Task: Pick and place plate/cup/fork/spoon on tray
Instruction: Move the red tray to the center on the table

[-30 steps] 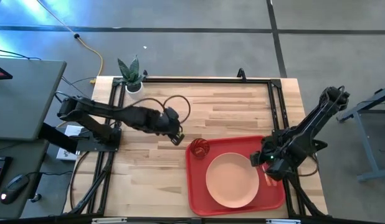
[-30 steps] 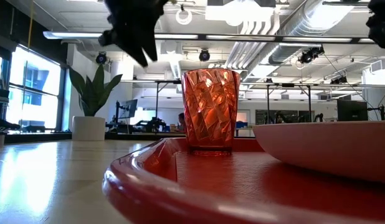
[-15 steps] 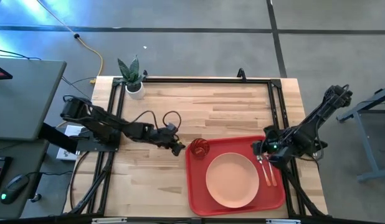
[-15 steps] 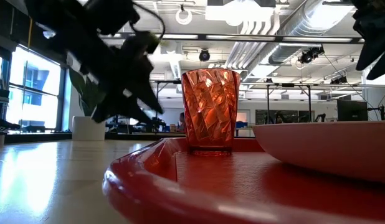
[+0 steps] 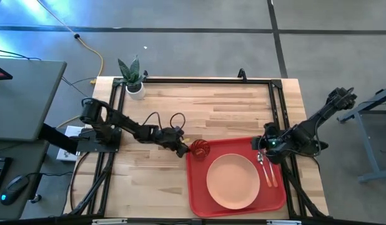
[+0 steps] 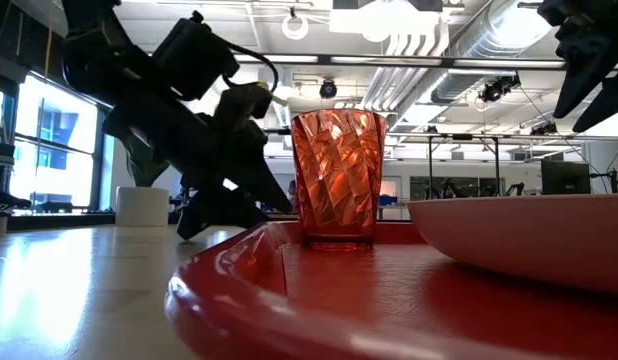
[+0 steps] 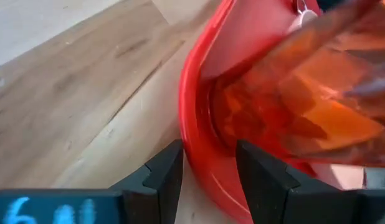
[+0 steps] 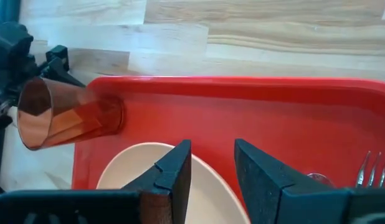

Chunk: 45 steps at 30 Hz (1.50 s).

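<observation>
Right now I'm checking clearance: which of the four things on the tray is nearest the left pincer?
The cup, standing upright in the tray's corner. The left pincer sits just outside the rim beside it; plate, fork and spoon lie farther off.

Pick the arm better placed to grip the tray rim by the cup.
Left. The left gripper is open and down at the tray, its fingers either side of the rim right beside the cup. The right gripper, also open, is over the tray's opposite side, past the plate.
</observation>
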### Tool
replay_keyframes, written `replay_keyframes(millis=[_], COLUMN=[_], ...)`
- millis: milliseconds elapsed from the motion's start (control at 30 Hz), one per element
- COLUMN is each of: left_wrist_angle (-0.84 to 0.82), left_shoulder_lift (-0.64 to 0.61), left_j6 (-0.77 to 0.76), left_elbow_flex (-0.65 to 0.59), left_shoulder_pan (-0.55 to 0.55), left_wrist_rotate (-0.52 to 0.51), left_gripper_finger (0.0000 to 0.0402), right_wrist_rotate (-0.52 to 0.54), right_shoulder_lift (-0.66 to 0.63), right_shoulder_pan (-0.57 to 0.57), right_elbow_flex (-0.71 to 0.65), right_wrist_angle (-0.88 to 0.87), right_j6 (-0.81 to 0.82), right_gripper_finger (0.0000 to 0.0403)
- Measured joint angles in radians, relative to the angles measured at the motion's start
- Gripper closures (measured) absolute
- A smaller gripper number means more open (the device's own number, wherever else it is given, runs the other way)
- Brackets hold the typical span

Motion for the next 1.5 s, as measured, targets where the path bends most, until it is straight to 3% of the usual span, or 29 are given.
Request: replay_keyframes(millis=[267, 533, 633, 733, 933, 1133, 1300, 1500], left_wrist_angle=[-0.011, -0.020, -0.019, -0.019, -0.027, -0.181, -0.192, -0.221], left_shoulder_lift=[0.003, -0.003, -0.003, -0.003, -0.002, -0.001, 0.000, -0.001], left_j6=[-0.014, 0.012, 0.037, 0.050, 0.064, 0.117, 0.125, 0.104], left_elbow_flex=[-0.001, -0.003, -0.004, -0.004, 0.007, 0.071, 0.081, 0.083], left_shoulder_pan=[0.033, 0.048, 0.041, 0.034, 0.017, -0.014, -0.021, -0.020], left_wrist_rotate=[0.035, 0.034, 0.037, 0.031, 0.001, -0.046, -0.077, -0.084], left_gripper_finger=[0.0277, 0.0380, 0.0396, 0.0381, 0.0301, 0.0253, 0.0263, 0.0325], right_wrist_rotate=[-0.011, -0.035, -0.035, -0.034, -0.034, -0.034, -0.034, -0.033], right_shoulder_lift=[-0.005, -0.005, -0.005, -0.005, -0.004, -0.004, -0.004, -0.004], right_shoulder_pan=[-0.018, -0.041, -0.042, -0.042, -0.042, -0.042, -0.042, -0.042], right_elbow_flex=[0.000, 0.000, 0.000, 0.000, 0.000, 0.000, 0.000, 0.000], right_wrist_angle=[0.015, 0.016, 0.017, 0.023, 0.042, 0.058, 0.064, 0.066], right_j6=[-0.025, -0.060, -0.060, -0.060, -0.062, -0.064, -0.064, -0.061], right_gripper_finger=[0.0291, 0.0291, 0.0291, 0.0291, 0.0291, 0.0291, 0.0291, 0.0291])
